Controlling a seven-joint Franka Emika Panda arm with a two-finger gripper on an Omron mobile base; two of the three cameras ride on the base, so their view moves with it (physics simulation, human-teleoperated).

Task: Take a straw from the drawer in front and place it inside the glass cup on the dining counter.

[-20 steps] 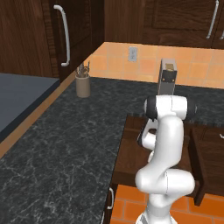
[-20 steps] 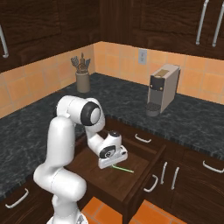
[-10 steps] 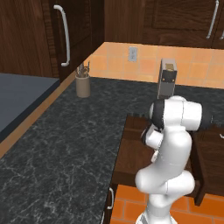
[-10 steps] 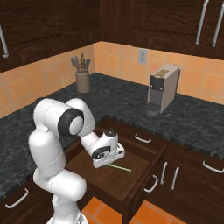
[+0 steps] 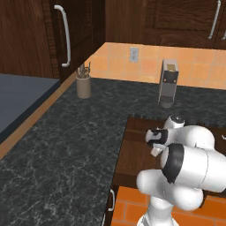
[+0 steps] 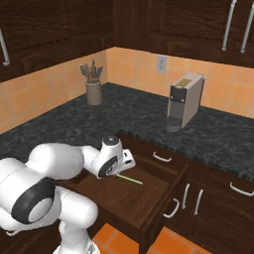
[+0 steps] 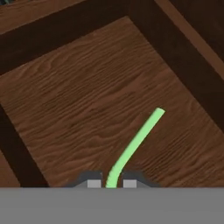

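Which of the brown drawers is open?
The open one is the drawer under the arm, pulled out, with the green straw inside. The drawers beside it, under the coffee machine, are shut.

Straw (image 7: 135, 142) was light green, uniform, no pattern. Drawer (image 6: 163, 191) interior was mid-brown with wavy wood grain, walls darker brown; handle silver. Counter (image 6: 64, 124) was black with fine pale speckling. Backsplash tiles (image 6: 47, 94) were orange with thin pale grout lines. Cabinet doors (image 5: 31, 35) were dark brown, grained. Coffee machine (image 6: 184, 101) was grey-beige with darker front. Utensil holder (image 5: 83, 86) was dull tan. Arm (image 6: 54, 163) was white with dark joints
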